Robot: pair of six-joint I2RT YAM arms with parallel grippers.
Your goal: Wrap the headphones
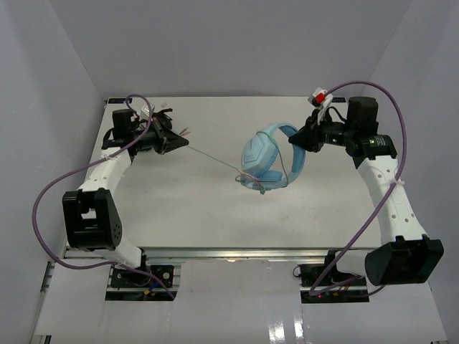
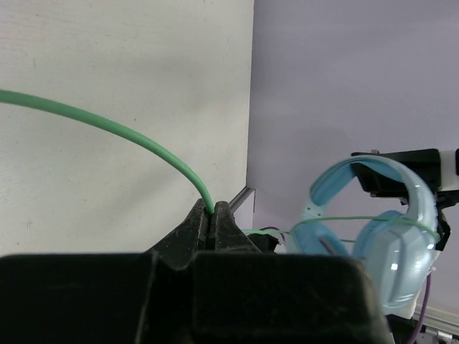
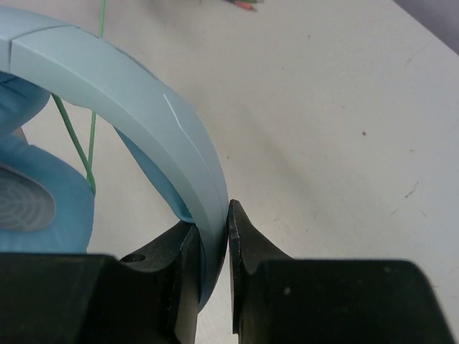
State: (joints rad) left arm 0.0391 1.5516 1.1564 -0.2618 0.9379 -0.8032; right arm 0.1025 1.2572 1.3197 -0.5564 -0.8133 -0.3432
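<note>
The light blue over-ear plastic headphones (image 1: pixel 267 159) stand between the two arms over the white table (image 1: pixel 179 208). Their smooth headband (image 3: pixel 129 93) is pinched edge-on between the nearly closed jaws of the right gripper (image 3: pixel 215 218), and the blue ear cups (image 3: pixel 36 193) lie ahead and to the left of those jaws. Their thin pale green cable (image 2: pixel 129 132) crosses the ear cups and runs in a straight line to the left gripper (image 2: pixel 214 215), whose jaws are clamped tight on it at their very tips, the cord arching up and away from them. A small red and white wrist camera sits behind the right jaws, any writing on it too small to read.
</note>
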